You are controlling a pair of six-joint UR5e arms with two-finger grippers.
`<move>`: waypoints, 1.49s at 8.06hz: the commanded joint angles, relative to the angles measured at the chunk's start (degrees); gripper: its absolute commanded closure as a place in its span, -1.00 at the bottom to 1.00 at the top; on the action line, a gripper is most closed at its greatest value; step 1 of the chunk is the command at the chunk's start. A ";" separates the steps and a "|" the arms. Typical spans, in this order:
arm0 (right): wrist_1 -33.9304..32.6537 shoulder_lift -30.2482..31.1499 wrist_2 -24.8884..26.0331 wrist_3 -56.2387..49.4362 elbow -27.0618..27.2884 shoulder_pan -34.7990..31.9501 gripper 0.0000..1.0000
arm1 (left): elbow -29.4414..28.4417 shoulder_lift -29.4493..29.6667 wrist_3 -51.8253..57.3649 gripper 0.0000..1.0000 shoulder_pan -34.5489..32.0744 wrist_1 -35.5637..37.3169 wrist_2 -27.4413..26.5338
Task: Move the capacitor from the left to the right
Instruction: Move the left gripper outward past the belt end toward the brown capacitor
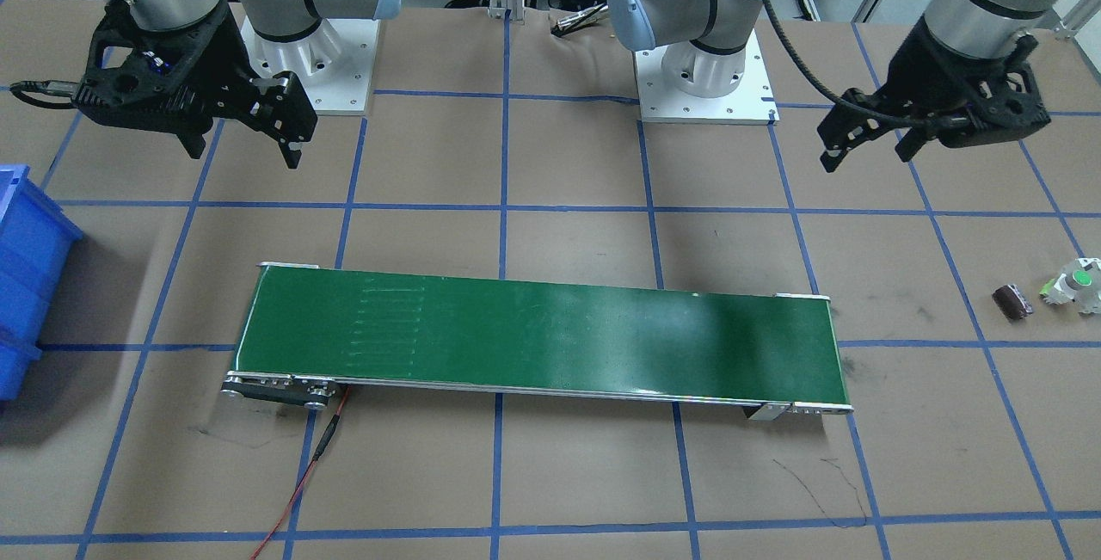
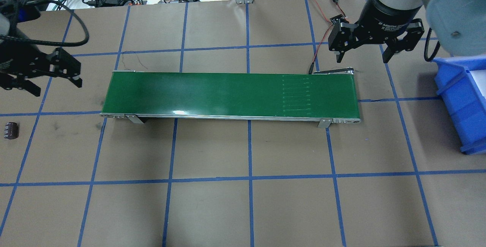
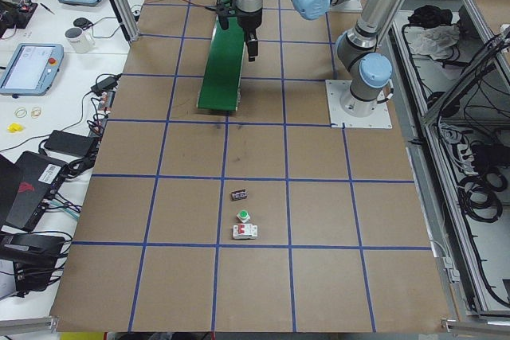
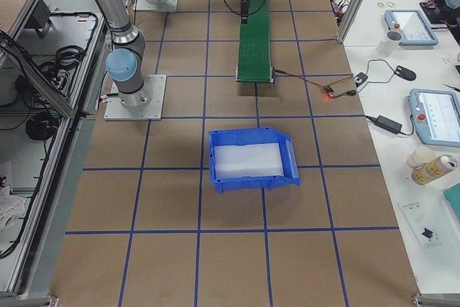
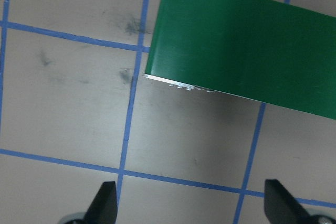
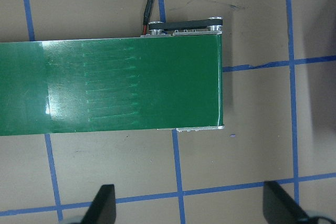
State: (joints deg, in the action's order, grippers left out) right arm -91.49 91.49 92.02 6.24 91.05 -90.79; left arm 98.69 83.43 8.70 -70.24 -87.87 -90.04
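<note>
The capacitor (image 1: 1012,301) lies on the counter (image 1: 568,491), well apart from the left fingers (image 1: 836,147), spread wide and empty; the right fingers (image 1: 288,134) likewise.

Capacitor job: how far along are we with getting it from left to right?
Done: nothing yet. The capacitor lies on the table at the robot's left, beside the green-capped white part, off the conveyor belt. In hand: nothing; the left gripper hovers empty, jaws open, and the right gripper hangs open near the belt's other end. Left: the whole pick, transfer and drop-off on the right.
</note>
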 commanded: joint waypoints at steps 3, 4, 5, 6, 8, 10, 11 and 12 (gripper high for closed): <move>0.00 0.00 0.00 0.00 0.00 0.00 -1.00 | 0.10 12.50 21.63 -1.00 22.30 12.50 0.05; 0.09 0.00 0.00 0.00 0.00 0.00 -1.00 | -0.24 16.02 22.84 -1.00 25.29 15.68 -0.13; 0.09 0.00 0.00 0.00 0.00 0.00 -1.00 | 0.27 18.67 23.11 -1.00 26.89 18.32 -0.48; 0.09 -0.09 0.00 0.00 0.00 0.00 -1.00 | 0.28 22.00 23.11 -1.00 26.99 21.40 -0.57; 0.00 0.00 0.00 0.00 0.00 0.00 -1.00 | -0.42 28.59 23.29 -1.00 27.52 26.92 -1.01; 0.09 -0.09 0.00 0.00 0.00 0.00 -1.00 | -0.51 32.66 23.91 -1.00 27.96 29.42 -4.87; 0.09 -0.09 0.00 0.00 0.00 0.00 -1.00 | -0.51 33.45 24.08 -1.00 27.96 30.56 -5.14; 0.09 -0.09 0.00 0.00 0.00 0.00 -1.00 | -0.60 34.59 24.08 -1.00 27.96 31.44 -5.58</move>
State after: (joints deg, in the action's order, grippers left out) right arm -91.41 91.43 92.02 6.24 91.05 -90.79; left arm 98.20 115.84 32.65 -42.34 -58.31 -94.59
